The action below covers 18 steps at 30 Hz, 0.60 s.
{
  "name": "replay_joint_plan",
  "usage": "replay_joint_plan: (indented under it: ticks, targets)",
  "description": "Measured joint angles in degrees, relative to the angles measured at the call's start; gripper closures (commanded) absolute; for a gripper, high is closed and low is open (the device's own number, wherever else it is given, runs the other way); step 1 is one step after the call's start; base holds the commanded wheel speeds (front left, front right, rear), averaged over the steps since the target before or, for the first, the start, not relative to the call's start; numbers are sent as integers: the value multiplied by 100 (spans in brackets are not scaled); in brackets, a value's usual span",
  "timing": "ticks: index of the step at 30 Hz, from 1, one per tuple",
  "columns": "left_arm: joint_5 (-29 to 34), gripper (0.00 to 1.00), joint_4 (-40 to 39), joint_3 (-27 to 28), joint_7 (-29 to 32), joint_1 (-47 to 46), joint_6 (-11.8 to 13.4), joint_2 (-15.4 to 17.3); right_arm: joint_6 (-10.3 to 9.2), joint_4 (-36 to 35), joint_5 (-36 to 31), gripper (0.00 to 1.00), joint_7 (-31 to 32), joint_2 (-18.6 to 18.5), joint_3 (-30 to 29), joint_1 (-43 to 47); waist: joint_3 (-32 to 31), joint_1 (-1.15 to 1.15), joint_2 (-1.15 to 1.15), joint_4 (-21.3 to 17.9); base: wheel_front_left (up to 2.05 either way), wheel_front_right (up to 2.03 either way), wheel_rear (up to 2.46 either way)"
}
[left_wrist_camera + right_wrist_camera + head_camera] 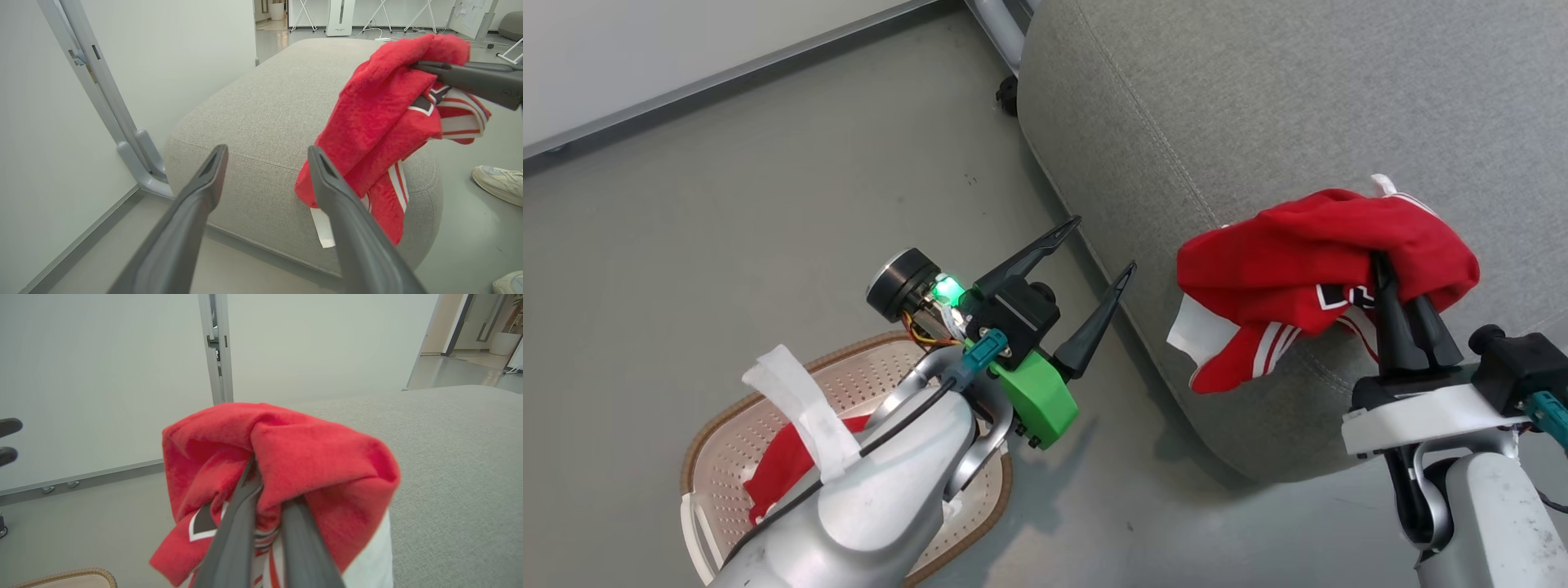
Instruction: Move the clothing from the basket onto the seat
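Note:
A red garment with white panels and striped trim (pixel 1307 261) hangs bunched over the front corner of the grey seat (pixel 1258 106), and my right gripper (pixel 1401 286) is shut on it, fingertips buried in the folds. The right wrist view shows the same clothing (pixel 310 453) draped over that gripper (pixel 265 490). My left gripper (pixel 1104 242) stands open and holds nothing above the floor between the basket (pixel 711 441) and the seat. A second red garment (pixel 784 469) lies in the basket, partly hidden by my left forearm. In the left wrist view the left gripper (pixel 267 151) points at the seat (pixel 261 106).
A white wall with a grey metal frame leg (pixel 135 151) and a caster (pixel 1006 94) stands behind the seat. A person's pale shoes (pixel 498 183) rest on the floor to the right of the seat. Grey floor lies around the basket rim (pixel 69 575).

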Motion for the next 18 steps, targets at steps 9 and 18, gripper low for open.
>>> replay_joint_plan:
  ticks: [9,18]
  targets:
    - [1,0,-104,-59,151,-118,0,70,0,-136,-96,100,0,0,-361,-547,208,0,0,93,0,0,0]
    - [97,0,-449,21,182,-504,56,259,0,-312,-506,100,0,-88,-675,-2143,751,0,0,228,0,0,0]
